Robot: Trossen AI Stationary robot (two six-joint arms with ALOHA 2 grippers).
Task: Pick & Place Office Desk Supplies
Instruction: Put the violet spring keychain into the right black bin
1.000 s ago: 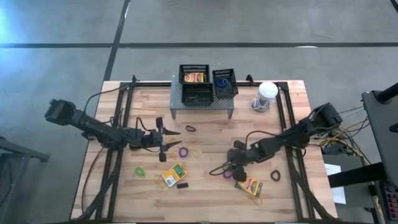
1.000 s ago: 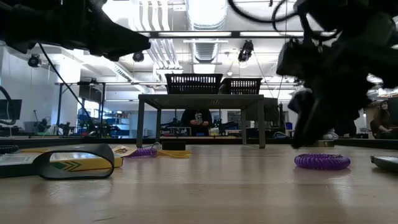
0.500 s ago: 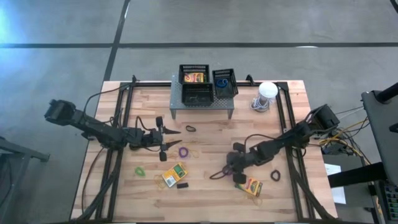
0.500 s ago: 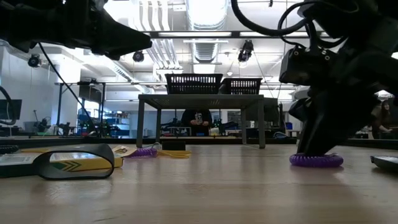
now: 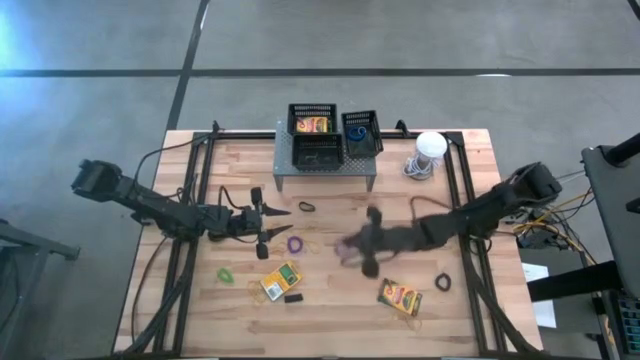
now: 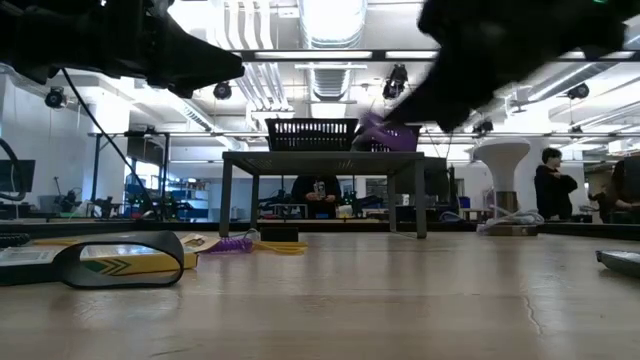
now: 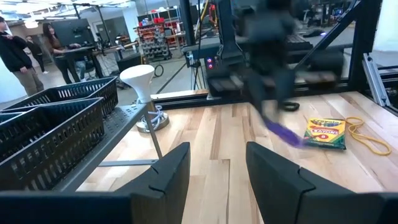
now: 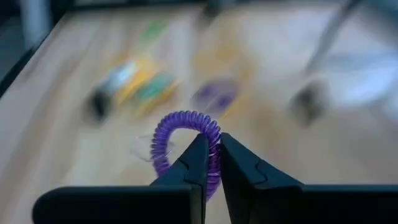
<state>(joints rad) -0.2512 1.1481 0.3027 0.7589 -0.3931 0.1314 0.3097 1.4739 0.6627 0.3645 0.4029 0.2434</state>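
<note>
Pale wooden slatted desk (image 5: 330,215). Left pincer (image 5: 268,225): spread open, empty, hovering left of centre. Right pincer (image 8: 210,163): clamped on purple coiled rubber-band loop (image 8: 185,142), lifted above mid-desk. Yellow-orange crayon box (image 5: 402,297): lying near front right.

grey concrete floor (image 5: 420,40), ceiling lights (image 6: 330,20) (bright)
</note>
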